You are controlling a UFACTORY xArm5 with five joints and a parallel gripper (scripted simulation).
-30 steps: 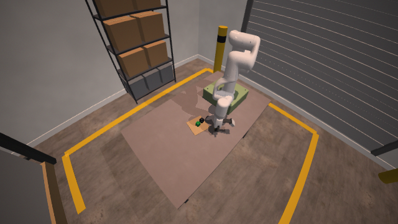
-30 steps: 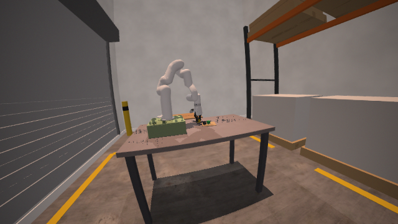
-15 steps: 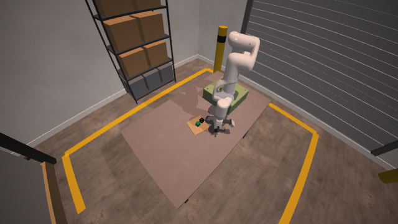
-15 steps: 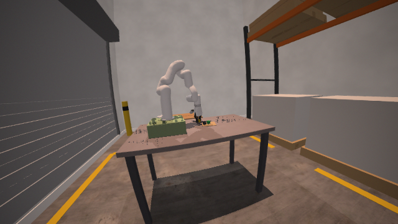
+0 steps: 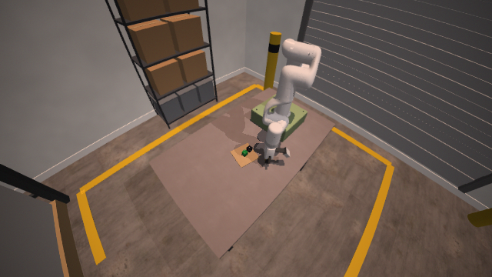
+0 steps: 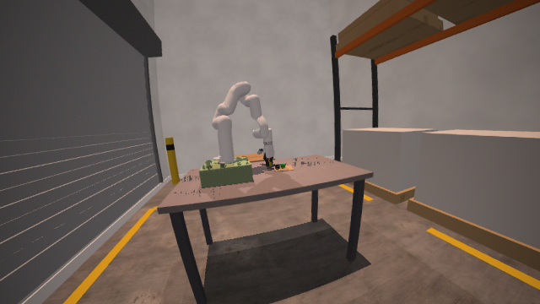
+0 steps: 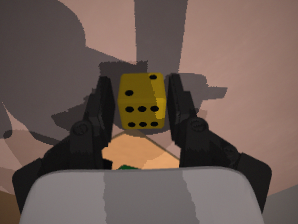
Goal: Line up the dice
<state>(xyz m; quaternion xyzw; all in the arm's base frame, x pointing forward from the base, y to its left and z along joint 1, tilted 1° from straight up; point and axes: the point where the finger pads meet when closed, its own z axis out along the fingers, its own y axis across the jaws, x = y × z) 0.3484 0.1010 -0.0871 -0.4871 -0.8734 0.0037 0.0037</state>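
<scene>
A yellow die [image 7: 141, 102] sits on the bare table top, just off the mat. My gripper [image 7: 140, 89] [image 5: 267, 161] [image 6: 268, 165] is low over it, with one finger on each side. The fingers stand half open around the die and are not pressed on it. The orange-brown mat [image 5: 241, 160] [image 6: 289, 168] [image 7: 141, 153] lies just beside the gripper. On the mat are a green die [image 5: 244, 153] [image 6: 281, 166] and a black die [image 5: 249, 148], the black one nearer the base. In the top and exterior views the arm hides the yellow die.
The green base block [image 5: 297, 117] [image 6: 225, 172] stands close behind the gripper on the table [image 5: 215, 200] [image 6: 329, 173]. A yellow bollard [image 5: 272, 58] and a shelf rack with boxes [image 5: 169, 58] stand on the floor beyond the table.
</scene>
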